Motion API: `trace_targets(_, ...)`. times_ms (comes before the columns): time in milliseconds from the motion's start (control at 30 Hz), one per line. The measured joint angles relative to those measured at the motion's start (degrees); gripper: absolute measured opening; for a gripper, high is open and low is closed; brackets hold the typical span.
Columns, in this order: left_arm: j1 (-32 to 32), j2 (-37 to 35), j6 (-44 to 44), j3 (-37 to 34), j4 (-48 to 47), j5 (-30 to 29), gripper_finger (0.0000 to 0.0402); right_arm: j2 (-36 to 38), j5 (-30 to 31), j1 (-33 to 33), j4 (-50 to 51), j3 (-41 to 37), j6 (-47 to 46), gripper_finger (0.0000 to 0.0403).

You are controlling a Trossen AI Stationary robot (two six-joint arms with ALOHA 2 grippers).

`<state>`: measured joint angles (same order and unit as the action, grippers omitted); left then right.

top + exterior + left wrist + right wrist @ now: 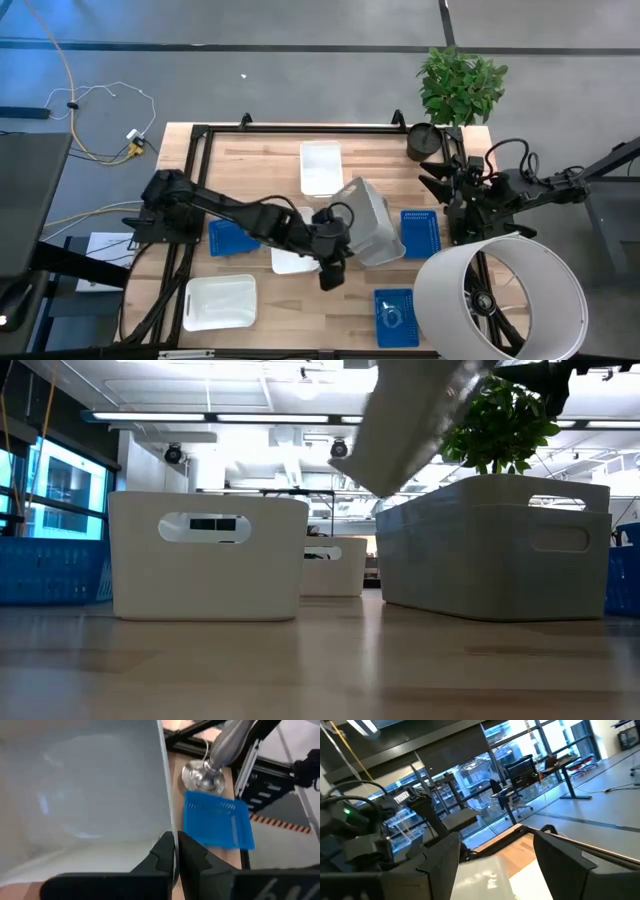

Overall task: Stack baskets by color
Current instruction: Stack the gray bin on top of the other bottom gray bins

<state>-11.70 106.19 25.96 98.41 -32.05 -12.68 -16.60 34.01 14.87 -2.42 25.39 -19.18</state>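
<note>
My left gripper is over the middle of the table, shut on a grey basket that is tilted in the air; the low view shows this basket high up. Under the arm a pale basket rests on the table by its base. A white basket sits far centre and another white basket near left. Three blue baskets lie flat. My right gripper is open, drawn back at the right edge, and holds nothing. My left gripper pinches the grey basket's side wall at its rim, one finger inside the basket and one outside. The fingers slant downward from the table's left side. The basket is lifted clear of the table and hangs tilted.
A large white cylinder fills the near right corner, on a metal stand. A dark pot and a green plant stand at the far right. The black frame runs along the table's edges.
</note>
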Motion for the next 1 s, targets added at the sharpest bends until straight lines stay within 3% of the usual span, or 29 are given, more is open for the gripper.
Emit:
trace_targets(400,0.31,6.48,-9.92,0.02,3.32,-4.02,0.0000,-0.20,0.49,0.00,-0.04,0.00,3.17,0.0240)
trace_targets(700,1.31,9.41,-9.16,0.02,5.68,-5.65,0.0000,-0.22,0.49,0.00,-0.02,0.00,3.04,0.0240)
trace_targets(1000,0.87,9.47,-10.99,0.02,-1.30,-7.05,0.0000,-0.22,0.49,0.00,-0.01,0.00,5.16,0.0240)
